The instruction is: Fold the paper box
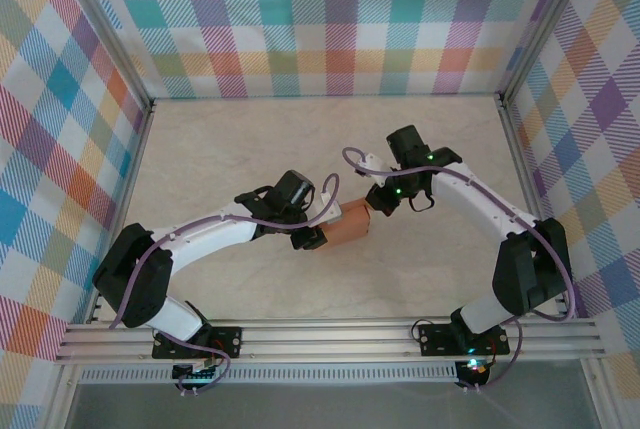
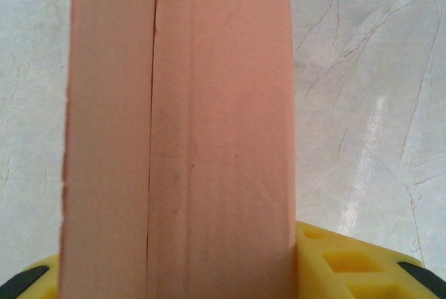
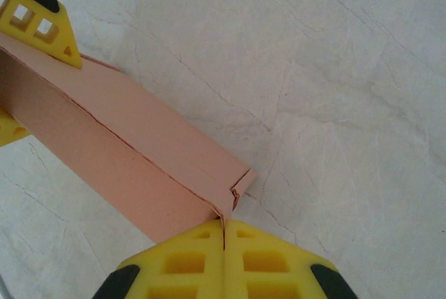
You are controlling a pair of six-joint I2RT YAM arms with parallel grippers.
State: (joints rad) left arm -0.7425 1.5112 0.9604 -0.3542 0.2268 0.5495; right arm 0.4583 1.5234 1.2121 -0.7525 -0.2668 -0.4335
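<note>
The paper box (image 1: 352, 221) is a salmon-orange folded rectangular tube held above the marbled table between both arms. My left gripper (image 1: 312, 234) holds its left end. In the left wrist view the paper box (image 2: 181, 139) runs straight up the middle with a seam down its face, and a yellow finger (image 2: 348, 264) presses each side. My right gripper (image 1: 378, 204) is shut on the other end. In the right wrist view its fingertips (image 3: 202, 257) meet, pinching a thin card edge at the corner of the paper box (image 3: 139, 146). The end flap (image 3: 240, 187) beside them is creased.
The marbled table (image 1: 250, 149) is enclosed by plaid walls (image 1: 330, 19) on three sides, with metal posts (image 1: 110, 39) at the back corners. An aluminium rail (image 1: 330, 334) at the near edge carries both arm bases. The left gripper's yellow fingers (image 3: 42, 24) show at top left of the right wrist view.
</note>
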